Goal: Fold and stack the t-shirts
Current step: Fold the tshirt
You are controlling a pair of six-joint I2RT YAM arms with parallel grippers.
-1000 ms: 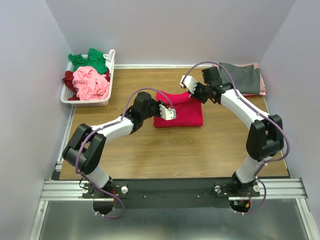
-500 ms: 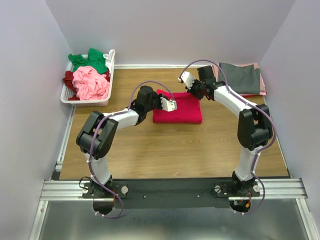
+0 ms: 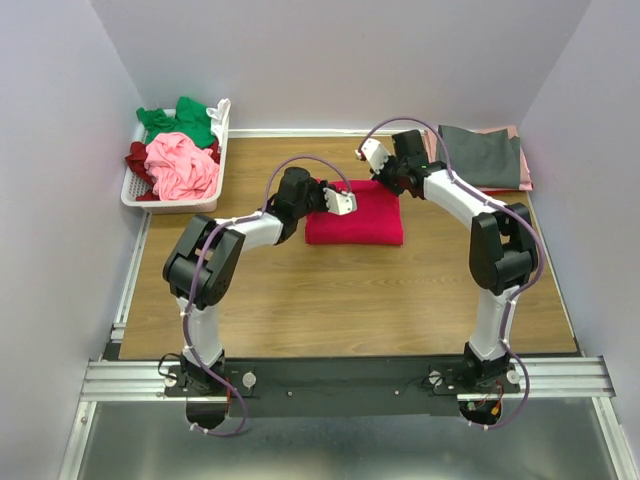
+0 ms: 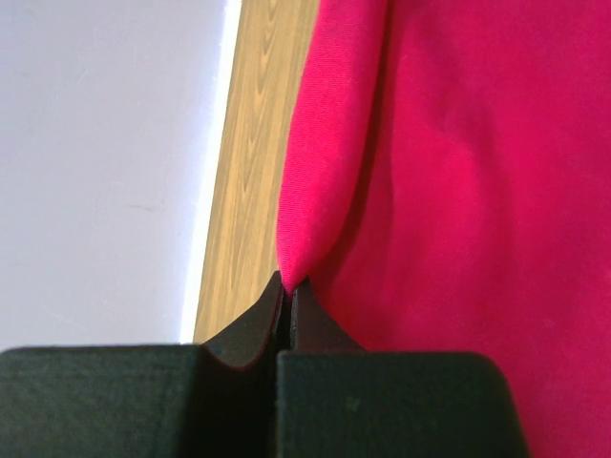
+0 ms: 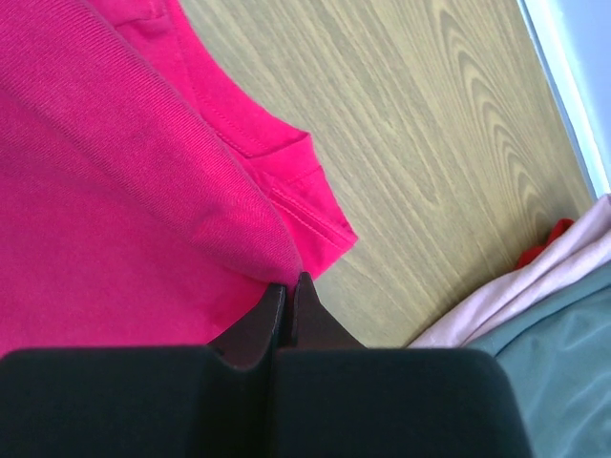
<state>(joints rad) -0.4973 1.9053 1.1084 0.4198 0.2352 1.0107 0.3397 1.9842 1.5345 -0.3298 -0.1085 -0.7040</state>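
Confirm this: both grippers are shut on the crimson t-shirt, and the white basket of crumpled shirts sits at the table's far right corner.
Wrong corner: the top external view shows the white basket at the far left. The left gripper and right gripper are shut on the crimson t-shirt.

Bright, even overhead light fills every view. From the top, shadows on the counter (image 3: 330,290) are faint and soft, and detail is sharp. At the wrists the tee (image 5: 115,191) is vividly saturated with a crisp weave, while the left gripper (image 4: 286,291) and right gripper (image 5: 286,286) are near-black and featureless.
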